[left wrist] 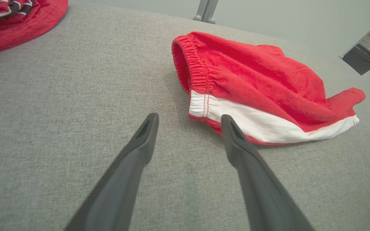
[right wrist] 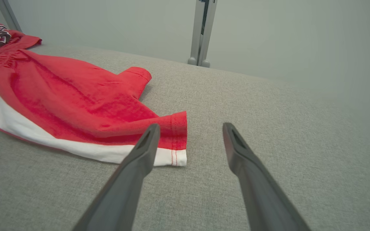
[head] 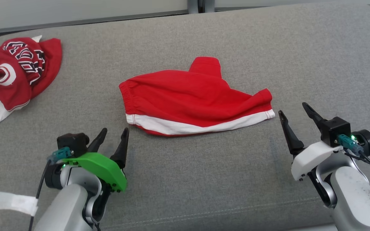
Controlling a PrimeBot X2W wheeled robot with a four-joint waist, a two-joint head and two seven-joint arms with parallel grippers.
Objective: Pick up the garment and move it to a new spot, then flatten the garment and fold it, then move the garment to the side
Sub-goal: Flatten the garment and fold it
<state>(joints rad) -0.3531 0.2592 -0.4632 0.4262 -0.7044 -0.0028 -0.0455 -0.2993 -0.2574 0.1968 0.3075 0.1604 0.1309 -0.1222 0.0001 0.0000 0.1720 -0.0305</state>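
While both grippers hover empty over the grey cushion [head: 204,179], another cloth [head: 14,70] lies in a crumpled heap at about ten o'clock in the head view, near the cushion's rounded far-left corner. Its black, white-outlined lettering is twisted into the folds, and a white panel pokes out at the bottom. The left gripper [head: 114,131] sits at seven o'clock and the right gripper [head: 292,108] at four o'clock, each with its jaws spread and nothing between them. Between the two, at the middle of the view, the garment, a pair of red shorts [head: 194,96] with a white band, lies fairly flat.

The pick-up looks not yet begun, and the shorts are the garment to pick up. In the left wrist view the left gripper's fingers [left wrist: 133,166] point past the waistband corner, one tip just beside the white band, while the other cloth sits well apart at eleven o'clock. In the right wrist view one finger overlaps the shorts' leg hem. A reach straight ahead would likely close on the right cloth.

The grip is the main risk. A pinch into the shorts may catch a single layer, so the garment would rise bunched or slip free.
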